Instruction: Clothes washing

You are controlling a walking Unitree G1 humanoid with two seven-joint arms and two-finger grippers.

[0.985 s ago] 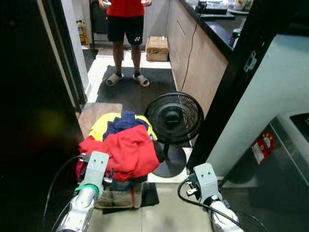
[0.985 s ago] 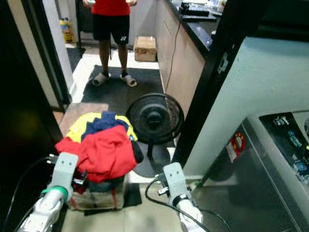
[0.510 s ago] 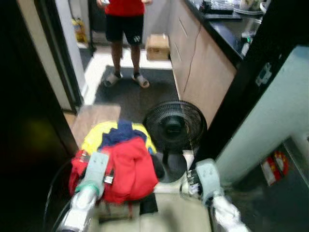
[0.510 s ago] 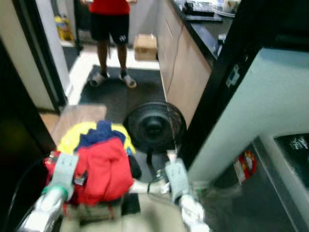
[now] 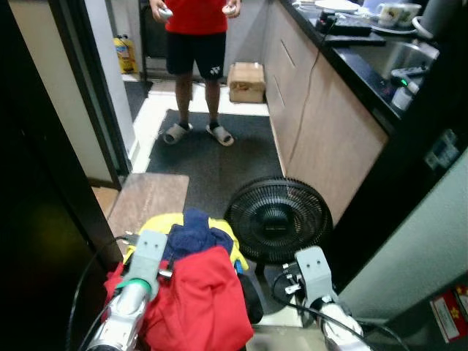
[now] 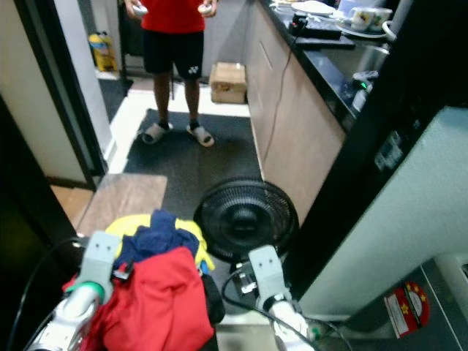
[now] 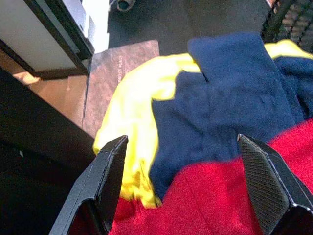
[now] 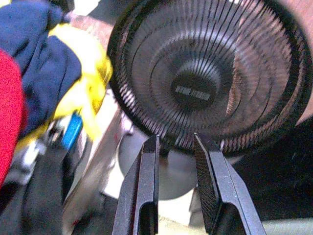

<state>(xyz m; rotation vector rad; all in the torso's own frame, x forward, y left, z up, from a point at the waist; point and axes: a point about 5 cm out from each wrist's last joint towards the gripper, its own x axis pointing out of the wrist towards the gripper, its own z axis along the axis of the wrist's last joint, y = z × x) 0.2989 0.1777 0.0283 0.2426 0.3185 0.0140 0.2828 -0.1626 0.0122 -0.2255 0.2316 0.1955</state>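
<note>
1. One pile of clothes [image 5: 194,292] lies on a beige basket just left of the fan, made of three garments that can be told apart: a red one [image 5: 197,307] on top and nearest the robot, a navy one [image 7: 230,112] behind it, and a yellow one [image 7: 134,112] underneath at the far side.
2. One black floor fan [image 5: 278,219] stands upright just right of the pile, its round grille facing the robot.
3. The left gripper [image 7: 183,183] hangs over the pile's left side with its two black fingers spread wide apart, holding nothing; red, navy and yellow cloth show between them.
4. The right gripper [image 8: 176,186] hangs low in front of the fan's base, its two fingers close together with a narrow gap, clamped on nothing.
5. One person [image 5: 196,44] in a red top and black shorts stands on a dark mat [image 5: 212,150] at the far end of the passage, a controller in each hand.
6. One cardboard box [image 5: 246,80] sits on the floor beside the kitchen counter [image 5: 329,117].
</note>
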